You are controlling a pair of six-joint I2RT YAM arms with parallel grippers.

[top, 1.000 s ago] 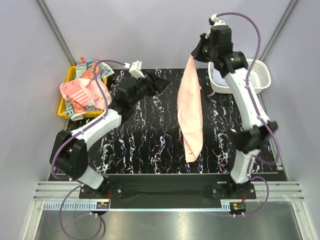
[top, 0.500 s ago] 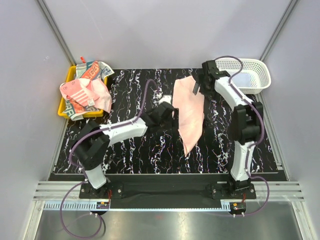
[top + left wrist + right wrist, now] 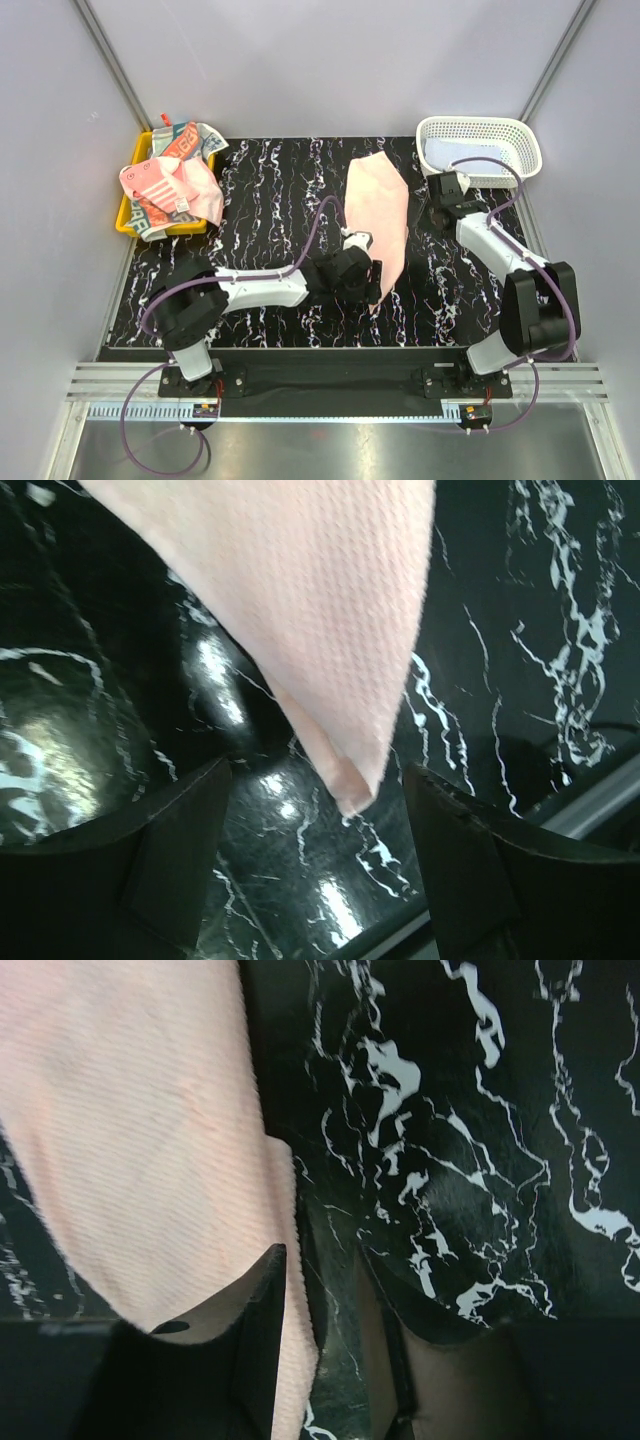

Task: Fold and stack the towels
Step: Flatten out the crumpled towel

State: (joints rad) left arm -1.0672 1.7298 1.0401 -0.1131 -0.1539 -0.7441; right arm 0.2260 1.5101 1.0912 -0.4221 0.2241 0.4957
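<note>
Since the plain pink cloth towel (image 3: 377, 215) lies flat on the black marbled table (image 3: 270, 200) (ready for folding), the left gripper (image 3: 318, 825) straddles its near corner, spread; the right gripper (image 3: 330, 1360) pinches nothing.

The pink towel (image 3: 378, 215) is matt ribbed cloth; the table (image 3: 265, 195) is glossy, marbled black.
</note>
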